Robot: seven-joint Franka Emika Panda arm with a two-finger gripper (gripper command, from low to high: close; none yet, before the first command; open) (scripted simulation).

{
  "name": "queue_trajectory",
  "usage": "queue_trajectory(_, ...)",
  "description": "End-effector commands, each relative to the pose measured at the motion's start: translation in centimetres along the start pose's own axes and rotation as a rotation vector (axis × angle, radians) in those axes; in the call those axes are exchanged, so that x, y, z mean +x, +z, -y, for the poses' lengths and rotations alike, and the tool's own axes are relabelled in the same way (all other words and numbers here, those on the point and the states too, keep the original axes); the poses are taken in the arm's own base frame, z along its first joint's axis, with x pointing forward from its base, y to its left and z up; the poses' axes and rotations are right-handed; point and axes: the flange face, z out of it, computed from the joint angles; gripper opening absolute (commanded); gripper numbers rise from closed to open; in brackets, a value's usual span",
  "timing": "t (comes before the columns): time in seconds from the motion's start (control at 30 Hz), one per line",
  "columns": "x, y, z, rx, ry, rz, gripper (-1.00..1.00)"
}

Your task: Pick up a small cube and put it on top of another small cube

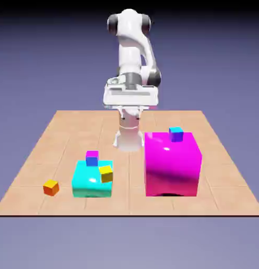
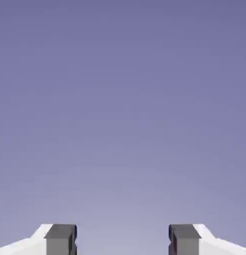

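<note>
Nothing of the task looks done yet; the gripper [image 2: 123,239] hangs high near the robot's base, jaws wide with only backdrop between them; the small orange cube [image 1: 51,187] sits untouched on the surface [image 1: 63,136], at the exterior view's left, beside the cyan block [image 1: 89,183]; picking and stacking remain.

No legible text, label or number anywhere (blocks and table plain).

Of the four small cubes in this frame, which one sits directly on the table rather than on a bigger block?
The orange small cube, alone near the exterior view's left edge. The magenta-topped one and the yellow one rest on the cyan block; the blue one tops the magenta block.
</note>
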Motion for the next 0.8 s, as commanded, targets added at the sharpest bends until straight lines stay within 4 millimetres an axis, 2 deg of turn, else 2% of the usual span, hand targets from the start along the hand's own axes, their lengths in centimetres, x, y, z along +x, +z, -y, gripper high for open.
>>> queue_trajectory(0.0, 1.0, 1.0, -0.8, -0.035, 0.070, 0.011, 0.00)
queue_trajectory(0.17, 5.8, 5.9, -5.7, -0.208, 0.429, 0.053, 0.00)
queue_trajectory(0.33, 9.7, 10.3, -12.2, -0.374, 0.797, 0.074, 0.00)
queue_trajectory(0.57, 13.3, 15.4, -23.7, -0.595, 1.321, 0.077, 0.00)
queue_trajectory(0.77, 14.1, 18.5, -34.9, -0.778, 1.772, 0.063, 0.00)
